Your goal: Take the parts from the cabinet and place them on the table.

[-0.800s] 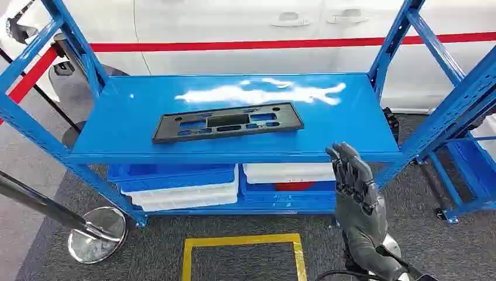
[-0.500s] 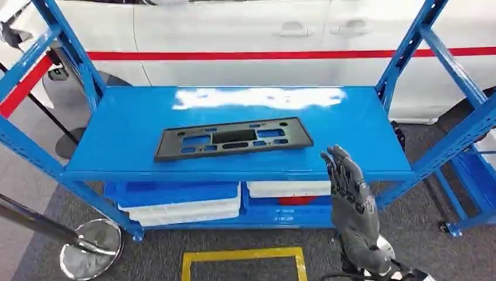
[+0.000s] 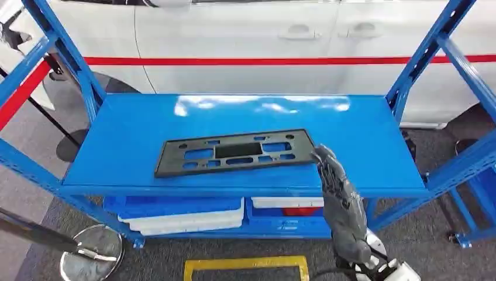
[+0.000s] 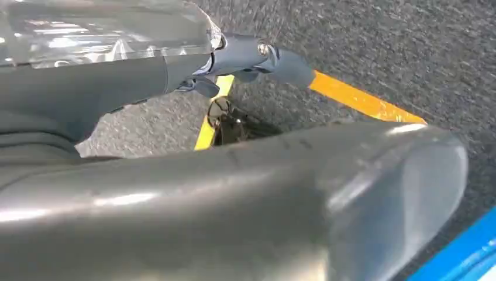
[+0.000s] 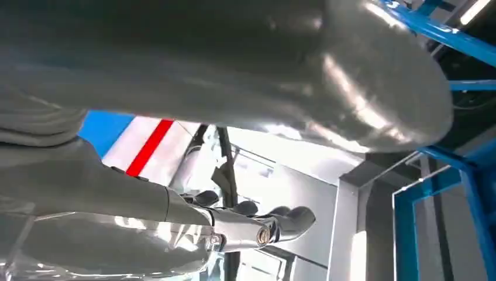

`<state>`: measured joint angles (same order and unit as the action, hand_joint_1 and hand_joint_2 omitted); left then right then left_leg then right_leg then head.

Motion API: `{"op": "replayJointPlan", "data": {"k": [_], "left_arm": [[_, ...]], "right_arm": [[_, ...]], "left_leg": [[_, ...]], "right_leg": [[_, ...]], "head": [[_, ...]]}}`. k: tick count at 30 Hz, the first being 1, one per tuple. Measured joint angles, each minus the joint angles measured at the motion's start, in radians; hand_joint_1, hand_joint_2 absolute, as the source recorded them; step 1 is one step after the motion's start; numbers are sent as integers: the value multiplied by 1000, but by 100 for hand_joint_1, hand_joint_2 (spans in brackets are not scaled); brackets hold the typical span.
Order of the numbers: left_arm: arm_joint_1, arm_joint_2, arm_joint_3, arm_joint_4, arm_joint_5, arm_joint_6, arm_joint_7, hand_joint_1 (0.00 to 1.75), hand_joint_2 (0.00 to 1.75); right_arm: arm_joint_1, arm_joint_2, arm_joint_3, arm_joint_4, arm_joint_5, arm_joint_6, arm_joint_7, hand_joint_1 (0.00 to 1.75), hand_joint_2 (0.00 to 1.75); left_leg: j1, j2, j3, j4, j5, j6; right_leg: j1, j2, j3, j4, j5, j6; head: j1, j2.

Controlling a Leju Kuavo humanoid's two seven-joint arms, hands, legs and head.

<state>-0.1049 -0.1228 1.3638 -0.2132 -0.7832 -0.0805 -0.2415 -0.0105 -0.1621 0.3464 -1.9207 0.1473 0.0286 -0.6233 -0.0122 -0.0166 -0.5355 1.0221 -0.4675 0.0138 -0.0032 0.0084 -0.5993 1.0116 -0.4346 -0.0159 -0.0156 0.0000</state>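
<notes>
now that the right robot hand (image 3: 340,202) has moved, fingers apart and empty, to the plate's (image 3: 234,151) right end on the shelf (image 3: 374,146), grasping looks next.

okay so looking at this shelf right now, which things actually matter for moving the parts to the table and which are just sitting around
Part of the job:
- black plastic panel, lying flat on the top shelf
- blue rack that holds it
- right hand, raised near the panel's end, holding nothing

Just lying about:
- stacked trays on the lower shelf
- white car behind
- chrome post base
- yellow floor tape
</notes>
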Motion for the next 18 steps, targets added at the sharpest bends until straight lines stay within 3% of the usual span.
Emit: {"op": "replayJointPlan", "data": {"k": [2, 3, 5, 6, 7, 8, 10, 11, 12, 14, 15, 16, 17, 18], "left_arm": [[0, 2, 0, 0, -2, 1, -3, 0, 0], [0, 2, 0, 0, -3, 1, -5, 0, 0], [3, 2, 0, 0, -8, 0, -12, 0, 0], [7, 0, 0, 0, -12, 0, -14, 0, 0], [10, 0, 0, 0, -13, 0, -16, 0, 0], [11, 0, 0, 0, -13, 0, -17, 0, 0], [11, 0, -1, 0, -17, 3, -20, 0, 0], [11, -1, -1, 0, -22, 6, -21, 0, 0], [10, -3, -2, 1, -25, 6, -21, 0, 0], [10, -4, -5, 1, -34, 9, -23, 0, 0], [11, -4, -6, 1, -34, 10, -22, 0, 0], [11, -7, -8, 1, -36, 10, -22, 0, 0], [10, -10, -12, 1, -37, 11, -23, 0, 0], [9, -10, -15, 1, -39, 12, -24, 0, 0]], "right_arm": [[0, 15, 3, 22, 34, 8, 2, 0, 0], [2, 23, 8, 40, 51, 9, 2, 0, 175], [9, 35, 24, 76, 88, 22, 11, 0, 175], [9, 41, 37, 105, 108, 26, 15, 0, 175], [10, 48, 50, 133, 126, 28, 16, 0, 175], [10, 55, 62, 156, 140, 28, 16, 0, 175], [-5, 74, 87, 208, 164, 22, 19, 0, 175], [-24, 86, 101, 237, 178, 13, 22, 0, 175], [-46, 95, 114, 274, 193, 2, 27, 0, 175], [-102, 114, 151, 345, 243, -51, 37, 0, 175], [-136, 125, 170, 384, 310, -122, 53, 0, 175], [-173, 135, 187, 417, 372, -185, 69, 0, 175], [-209, 145, 205, 457, 427, -241, 84, 0, 175], [-247, 158, 224, 498, 473, -286, 102, 0, 175]], "left_leg": [[3, 7, -20, 55, -37, -10], [8, 7, -49, 114, -71, -16], [17, 8, -122, 247, -135, -27], [22, 8, -147, 286, -144, -35], [27, 9, -150, 277, -127, -40], [31, 9, -132, 224, -89, -43], [36, 12, -56, 49, 14, -46], [36, 13, -35, -4, 26, -45], [30, 14, -39, -16, -6, -37], [24, 13, -41, -8, 19, -18], [23, 13, -41, -10, 22, -11], [33, 14, -36, -21, 32, -1], [31, 16, -35, -24, 35, 1], [31, 17, -37, -24, 36, 8]], "right_leg": [[-4, -7, 17, -8, -1, -9], [-3, -8, 19, -8, -3, -13], [-3, -9, 19, -8, -6, -16], [-3, -9, 20, -8, -8, -15], [-4, -8, 21, -8, -9, -14], [-5, -7, 24, -7, -11, -11], [-8, -7, 32, -6, -17, -4], [-8, -7, 33, -5, -18, 0], [-7, -5, 29, 0, -16, 7], [-7, -5, 23, -1, -17, 22], [-8, -5, 24, -3, -14, 29], [-9, -5, 21, 3, -21, 34], [-10, -7, 14, 23, -36, 37], [-10, -7, -12, 78, -72, 41]], "head": [[0, 0], [0, 0], [0, 0], [0, 0], [0, 0], [0, 0], [0, 0], [0, 0], [0, 0], [0, 0], [0, 0], [0, 0], [0, 0], [0, 0]]}}
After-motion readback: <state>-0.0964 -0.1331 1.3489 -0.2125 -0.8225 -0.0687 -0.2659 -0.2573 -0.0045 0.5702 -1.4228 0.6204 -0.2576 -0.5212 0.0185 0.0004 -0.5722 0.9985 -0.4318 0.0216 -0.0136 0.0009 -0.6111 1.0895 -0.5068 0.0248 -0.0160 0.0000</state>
